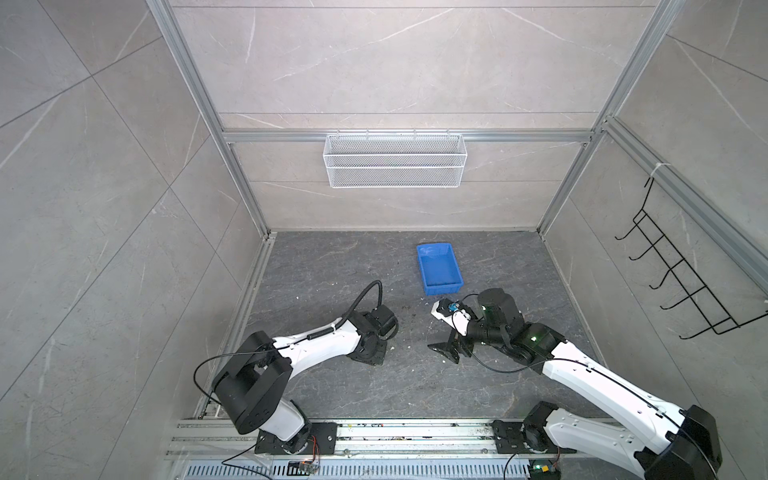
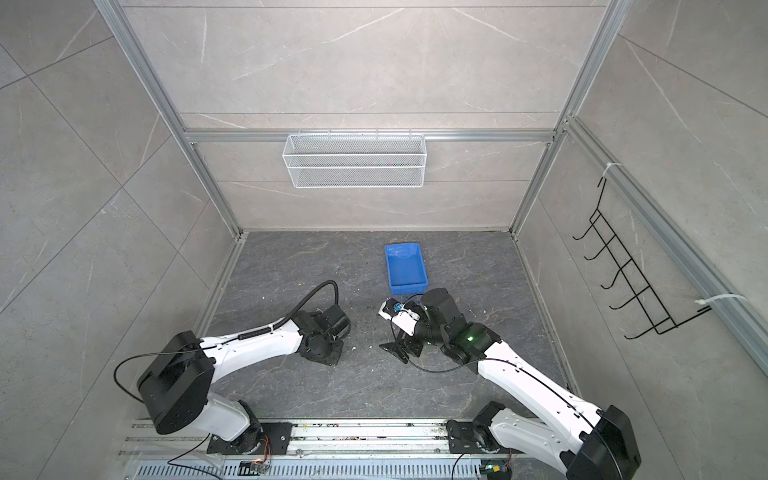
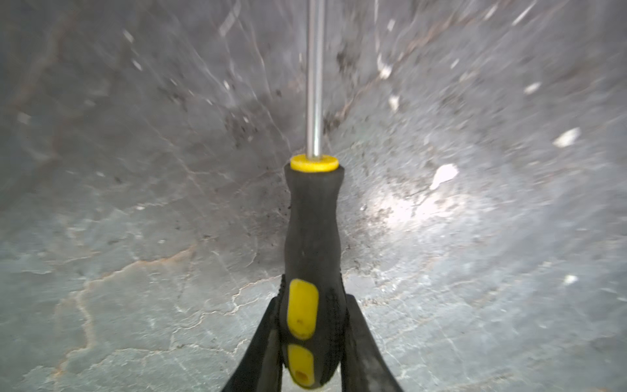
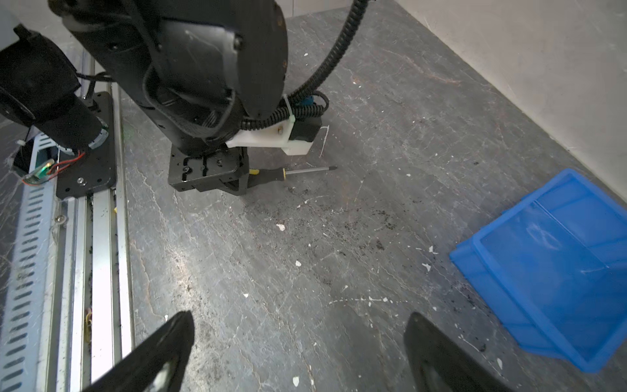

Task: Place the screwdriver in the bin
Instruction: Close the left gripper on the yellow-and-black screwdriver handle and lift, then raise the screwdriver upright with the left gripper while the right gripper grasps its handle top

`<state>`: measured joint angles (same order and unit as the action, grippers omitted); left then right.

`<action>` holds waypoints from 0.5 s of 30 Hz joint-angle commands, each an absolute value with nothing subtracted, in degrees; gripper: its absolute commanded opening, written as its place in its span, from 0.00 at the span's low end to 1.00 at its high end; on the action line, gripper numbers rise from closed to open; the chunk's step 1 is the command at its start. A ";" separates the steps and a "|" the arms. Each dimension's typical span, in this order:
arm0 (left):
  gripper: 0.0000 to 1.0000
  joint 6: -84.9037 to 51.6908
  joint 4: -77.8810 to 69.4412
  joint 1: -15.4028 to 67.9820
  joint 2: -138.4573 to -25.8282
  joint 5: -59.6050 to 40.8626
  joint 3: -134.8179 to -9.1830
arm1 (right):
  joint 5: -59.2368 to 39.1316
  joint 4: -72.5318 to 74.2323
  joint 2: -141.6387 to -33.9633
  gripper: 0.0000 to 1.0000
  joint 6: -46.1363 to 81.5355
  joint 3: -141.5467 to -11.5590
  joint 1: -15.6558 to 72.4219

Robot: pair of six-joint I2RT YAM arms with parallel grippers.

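I'm pinching the screwdriver (image 3: 312, 217) by its grippy handle butt with the left hand (image 3: 312, 305), judging it light and stiff, while the right hand (image 4: 300, 322) is hanging spread.

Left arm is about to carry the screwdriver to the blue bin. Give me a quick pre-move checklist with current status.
1. Grip: left hand shut on the black-and-yellow handle of the slim metal-shafted screwdriver: ok.
2. Screwdriver lifted clear of the grey stone floor: cannot tell.
3. Shallow blue plastic bin upright and empty: ok.
4. Right hand open, holding nothing: ok.
5. Route to the bin: right arm sits just beside the bin's near end and may crowd the approach: not ok.
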<state>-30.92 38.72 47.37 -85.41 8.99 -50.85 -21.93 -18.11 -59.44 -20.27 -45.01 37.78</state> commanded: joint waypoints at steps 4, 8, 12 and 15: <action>0.00 -26.88 35.86 47.55 -78.58 13.45 -52.08 | -20.74 -13.46 -56.63 0.99 -16.59 -45.17 38.08; 0.00 -23.18 33.94 47.46 -76.38 14.92 -52.87 | -20.59 -12.10 -55.60 0.99 -15.42 -45.25 38.04; 0.00 -18.23 30.14 47.36 -73.49 15.30 -52.34 | -19.87 -10.31 -54.55 0.99 -13.83 -45.13 38.06; 0.00 -14.53 25.96 46.81 -71.04 14.38 -51.45 | -19.56 -8.72 -53.65 0.99 -12.09 -44.75 37.96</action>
<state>-20.27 31.90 47.22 -74.39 13.50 -50.87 -20.45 -11.75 -55.07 -14.90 -44.99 37.76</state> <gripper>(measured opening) 0.242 0.990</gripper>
